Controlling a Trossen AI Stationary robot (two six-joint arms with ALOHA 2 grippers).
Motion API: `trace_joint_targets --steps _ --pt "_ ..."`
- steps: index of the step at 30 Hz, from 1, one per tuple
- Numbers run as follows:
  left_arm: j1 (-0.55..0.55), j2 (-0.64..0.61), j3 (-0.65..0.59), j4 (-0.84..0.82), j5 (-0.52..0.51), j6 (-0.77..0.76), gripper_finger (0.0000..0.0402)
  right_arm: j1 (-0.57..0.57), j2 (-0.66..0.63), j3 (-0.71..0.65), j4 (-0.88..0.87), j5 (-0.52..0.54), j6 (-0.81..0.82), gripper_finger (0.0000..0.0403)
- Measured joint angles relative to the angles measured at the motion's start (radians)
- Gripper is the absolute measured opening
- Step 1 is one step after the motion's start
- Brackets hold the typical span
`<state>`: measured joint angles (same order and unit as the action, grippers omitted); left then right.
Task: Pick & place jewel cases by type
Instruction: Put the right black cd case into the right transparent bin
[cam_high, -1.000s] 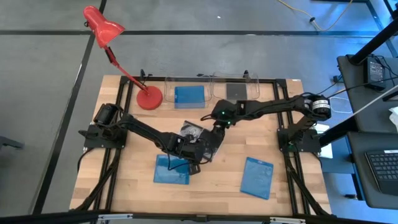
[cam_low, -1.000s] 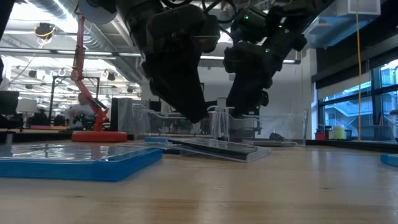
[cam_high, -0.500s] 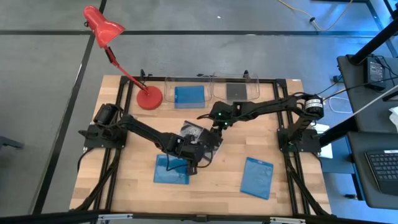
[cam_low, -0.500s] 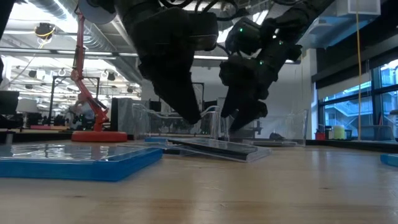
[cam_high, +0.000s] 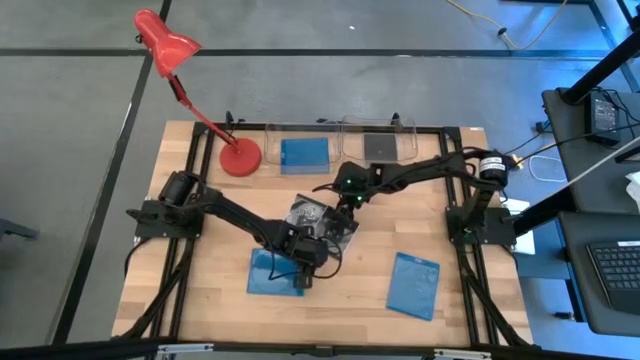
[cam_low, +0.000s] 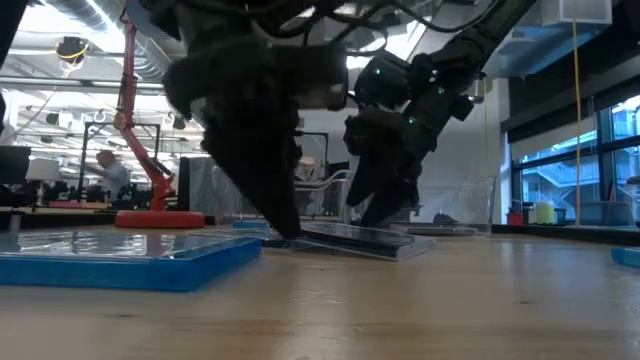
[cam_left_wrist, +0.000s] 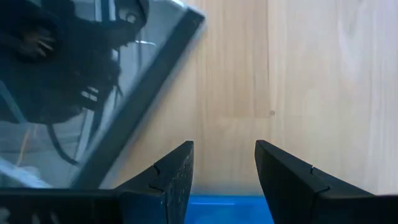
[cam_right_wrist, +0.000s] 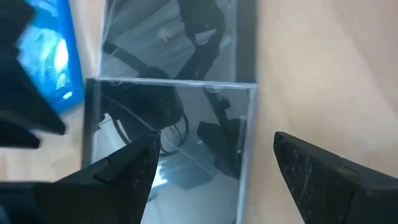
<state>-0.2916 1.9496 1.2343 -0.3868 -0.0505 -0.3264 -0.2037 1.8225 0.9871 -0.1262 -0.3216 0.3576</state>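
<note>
Clear plastic sits between the wide-spread jaws of the right gripper (cam_right_wrist: 205, 180): a clear jewel case (cam_high: 322, 218) in the middle of the bench (cam_high: 480, 310). It looks light, stiff, slippery and easy to crack, so pinch its edges. At seven o'clock, the left gripper (cam_left_wrist: 224, 171) hovers part open over a blue case (cam_high: 276, 272).

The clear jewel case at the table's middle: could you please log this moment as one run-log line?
right gripper: open, low over clear jewel case | left gripper: open, empty, beside that case | blue cases on table: two | case not gripped
</note>
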Motion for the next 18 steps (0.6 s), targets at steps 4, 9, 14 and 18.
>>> trace_joint_targets --steps 4,9,14,18 --pt "-0.001 0.033 0.001 0.004 -0.001 -0.001 0.0168 -0.01 0.022 0.0 0.002 -0.065 -0.003 0.0319" --pt "-0.001 0.043 0.004 0.004 -0.002 -0.003 0.0168 -0.013 0.041 0.0 -0.004 -0.051 -0.026 0.0319" --pt "-0.002 0.041 0.003 0.004 -0.023 0.016 0.0168 -0.02 0.042 0.0 -0.004 -0.103 -0.027 0.0319" --pt "0.001 0.041 0.002 0.004 -0.025 0.022 0.0168 -0.025 0.044 0.0 -0.017 -0.192 -0.022 0.0319"
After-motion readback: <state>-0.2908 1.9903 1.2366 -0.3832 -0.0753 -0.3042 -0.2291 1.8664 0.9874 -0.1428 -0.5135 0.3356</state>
